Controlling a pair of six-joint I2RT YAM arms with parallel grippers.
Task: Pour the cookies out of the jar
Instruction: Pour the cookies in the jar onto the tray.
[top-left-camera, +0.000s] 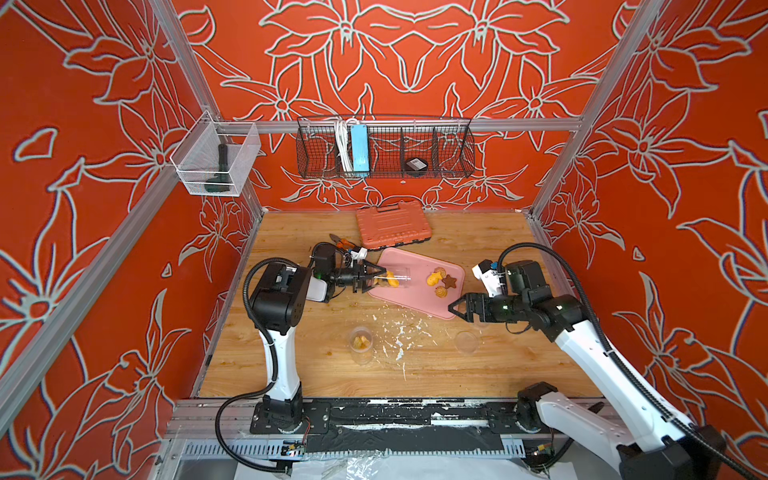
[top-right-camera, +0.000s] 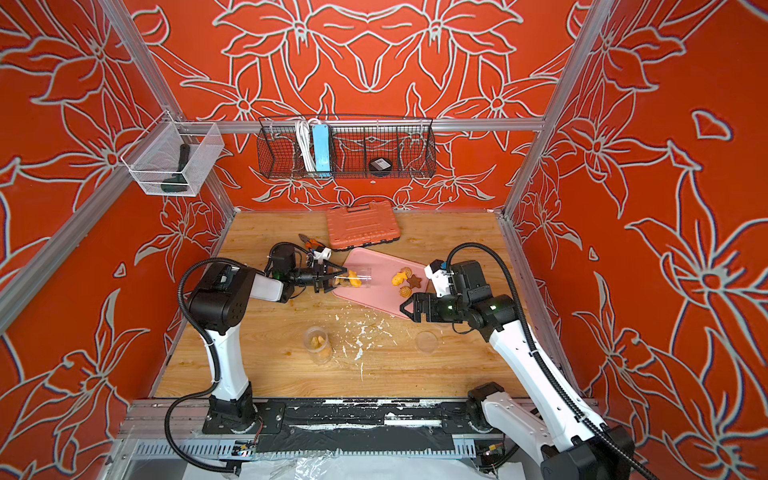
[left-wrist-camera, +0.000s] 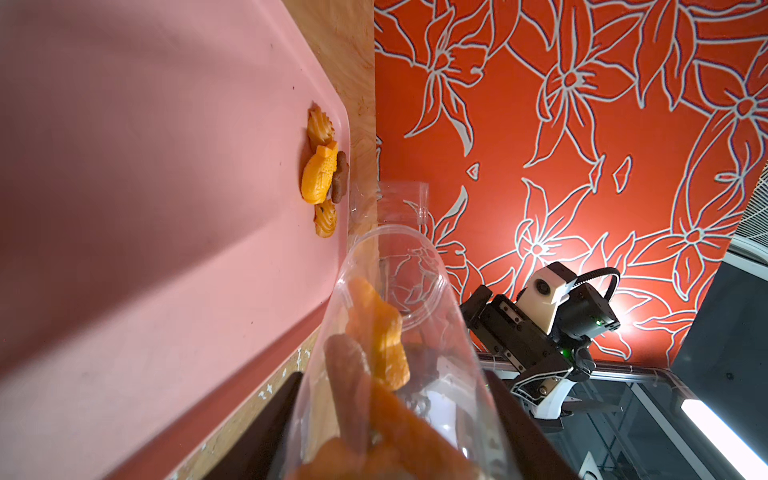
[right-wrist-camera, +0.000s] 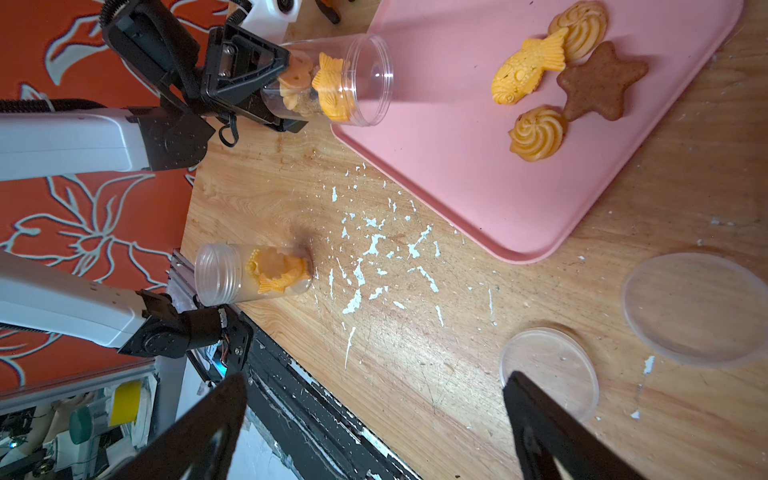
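Right gripper (right-wrist-camera: 374, 378) fingers fill the foreground, spread wide and empty, at the pink tray's (right-wrist-camera: 436, 166) corner, with a clear lid (right-wrist-camera: 548, 365) on the wooden table (right-wrist-camera: 415, 316) just beside it. At the tray's far edge the left gripper (right-wrist-camera: 286, 89) pinches the clear jar (right-wrist-camera: 365, 79) by its base, holding it on its side with the open mouth over the tray. Several cookies (right-wrist-camera: 328, 87) sit inside. A fish (right-wrist-camera: 525, 70), a brown star (right-wrist-camera: 602, 81) and two swirls (right-wrist-camera: 538, 133) lie together on the tray, apart from the mouth. A second jar (right-wrist-camera: 253, 274) stands off the tray.
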